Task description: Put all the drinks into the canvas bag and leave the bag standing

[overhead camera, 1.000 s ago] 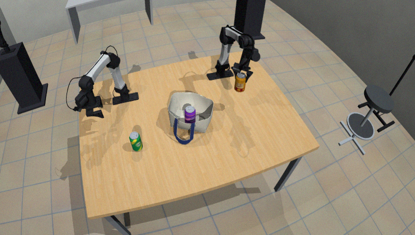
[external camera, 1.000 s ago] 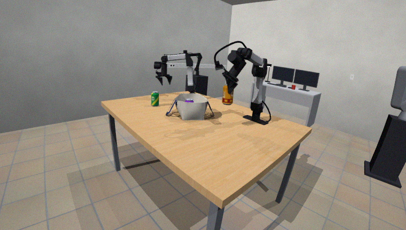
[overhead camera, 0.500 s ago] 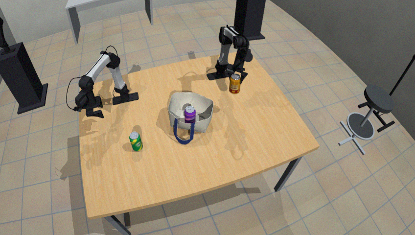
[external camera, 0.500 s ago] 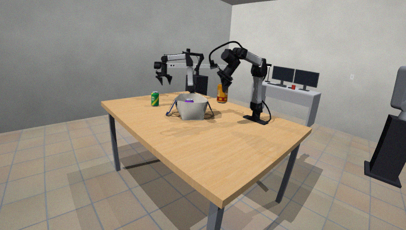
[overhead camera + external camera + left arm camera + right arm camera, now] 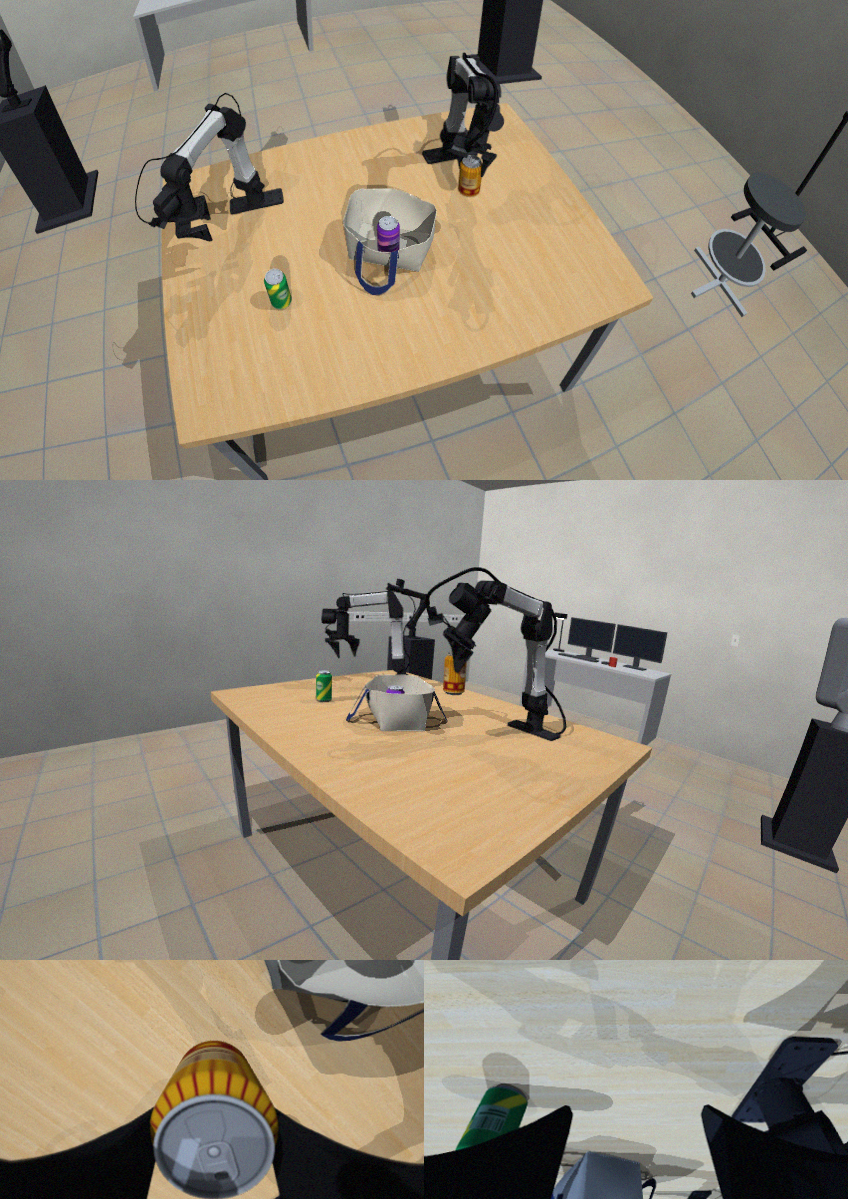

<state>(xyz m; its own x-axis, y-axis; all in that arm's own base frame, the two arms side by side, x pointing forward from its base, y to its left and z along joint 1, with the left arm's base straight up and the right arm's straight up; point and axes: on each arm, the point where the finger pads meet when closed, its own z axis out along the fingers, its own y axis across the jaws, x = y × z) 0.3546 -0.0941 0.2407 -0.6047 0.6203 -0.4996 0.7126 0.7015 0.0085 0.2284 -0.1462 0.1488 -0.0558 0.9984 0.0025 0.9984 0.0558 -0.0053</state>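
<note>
Right wrist: green can (image 5: 277, 289) (image 5: 323, 686) (image 5: 494, 1116), barcode (image 5: 492, 1122).

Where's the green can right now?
In the top view, the green can stands on the table, left of the pale bag in the picture.
</note>
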